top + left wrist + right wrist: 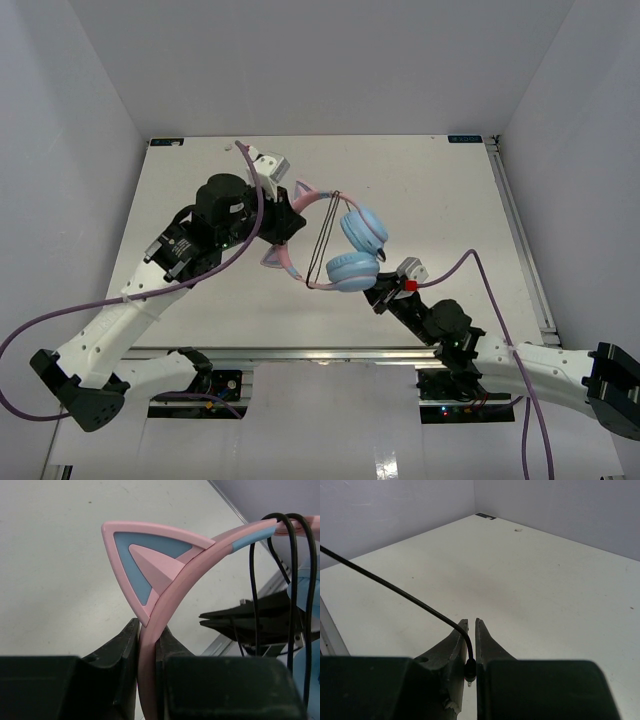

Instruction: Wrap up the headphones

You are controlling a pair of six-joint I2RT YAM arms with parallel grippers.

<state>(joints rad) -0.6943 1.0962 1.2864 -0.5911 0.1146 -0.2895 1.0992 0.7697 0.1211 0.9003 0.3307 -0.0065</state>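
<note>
left fingers (pixel 122 652) clenched on the pink headband (pixel 200 560) right below the cat ear (pixel 145 565) to steady the headphones (pixel 355 250), which hang between both pairs. right fingers (pixel 451 650) pinch the cable (pixel 395 592) by its plug end, probably for looping.

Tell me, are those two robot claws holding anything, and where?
The left gripper clamps the pink-and-blue cat-ear headphones by their thin pink headband, just below a cat ear. The right gripper pinches their thin black cable near its plug end.
</note>
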